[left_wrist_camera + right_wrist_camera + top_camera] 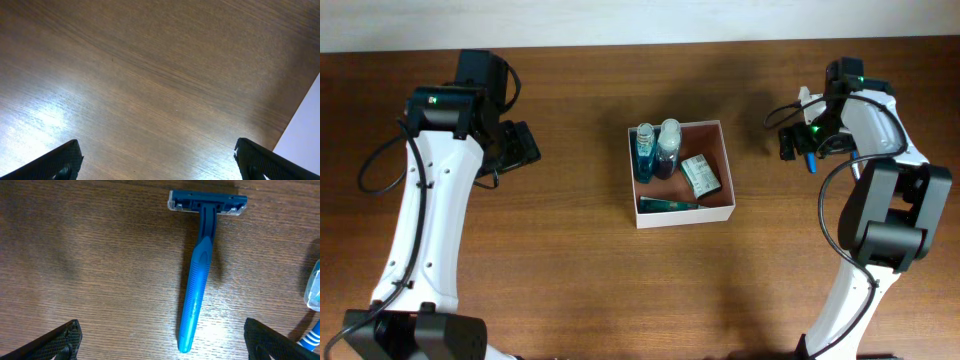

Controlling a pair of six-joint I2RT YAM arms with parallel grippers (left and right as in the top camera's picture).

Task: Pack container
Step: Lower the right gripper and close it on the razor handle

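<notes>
The container (705, 140) sat near the middle of the wooden tabletop (580, 290), a square open-topped box with thin white walls and a pinkish-brown inside. Inside it, two bottles of blue liquid (657, 150) stood side by side against the far-left corner. A small green-and-white box (699, 174) lay just to their right, and a teal tube (668, 203) lay flat along the near wall. The left pincer (517, 146) hung well to the left of the container over bare wood. In the left wrist view its two dark fingertips (62, 161) stood wide apart at the bottom corners, with nothing but wood grain between them, so it was open and empty. The right pincer (165, 344) hovered well to the right of the container, near the far edge of the tabletop, and it too was spread wide and held nothing. Below it a blue razor (200, 265) lay flat on the wood, its head pointing away from the fingers and its ribbed handle running back toward them, ending between the two fingertips but touching neither. At the right edge of that view, parts of a clear-and-blue object (314, 286) and a blue-and-white one (311, 335) showed, cut off too much to tell what they were.
</notes>
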